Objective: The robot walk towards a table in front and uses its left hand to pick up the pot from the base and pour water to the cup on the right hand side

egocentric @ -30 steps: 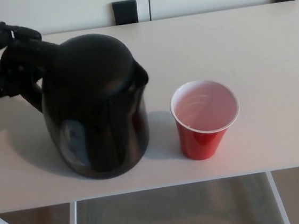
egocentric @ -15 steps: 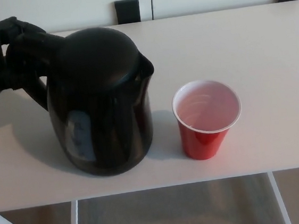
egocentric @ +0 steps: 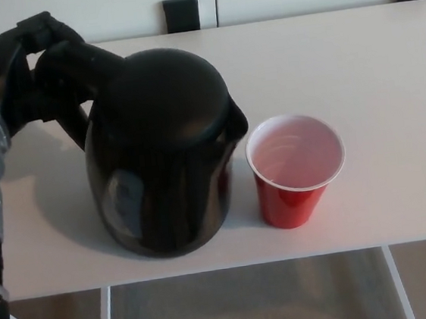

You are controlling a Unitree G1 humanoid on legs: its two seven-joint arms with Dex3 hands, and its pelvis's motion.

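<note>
The left hand (egocentric: 25, 76) has its fingers wrapped around the pot (egocentric: 163, 153) handle; the cup (egocentric: 296, 167) sits just right of the spout.

Soft even light, slightly blurry; pot (egocentric: 163, 153) glossy with reflections, shadow falling left on table (egocentric: 387, 73)

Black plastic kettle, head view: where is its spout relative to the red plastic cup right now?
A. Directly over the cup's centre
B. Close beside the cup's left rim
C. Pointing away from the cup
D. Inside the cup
B: the black plastic kettle, held at its handle by the left hand, has its spout just left of the red plastic cup rim.
</note>
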